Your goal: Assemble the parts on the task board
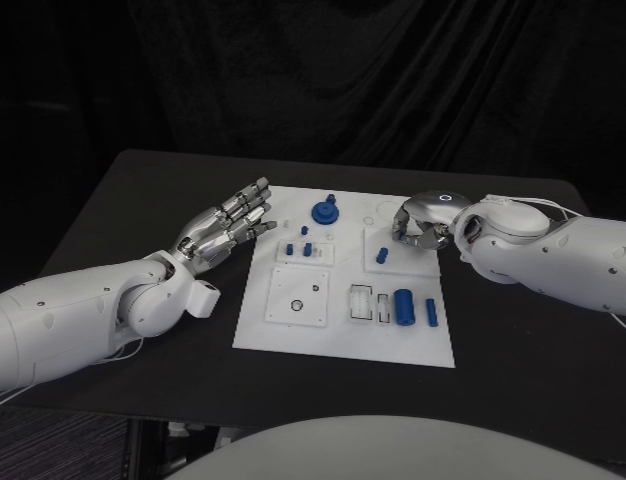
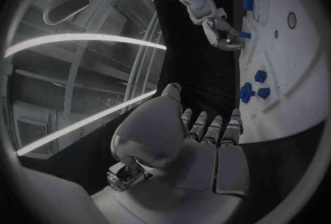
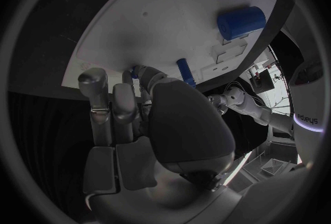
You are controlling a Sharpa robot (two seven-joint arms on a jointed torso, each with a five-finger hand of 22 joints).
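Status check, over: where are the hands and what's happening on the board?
Left hand open, hovering off the task board edge. Right hand curled over the board's far side beside a small blue part; hold unclear. Nothing blocking.

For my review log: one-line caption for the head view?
Left hand open beside the task board; right hand at its far edge.

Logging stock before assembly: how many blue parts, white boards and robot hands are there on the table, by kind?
Blue parts: 7 that the head view lets me count
Task board: 1
Hands: 2, left hand and right hand
Total: 10
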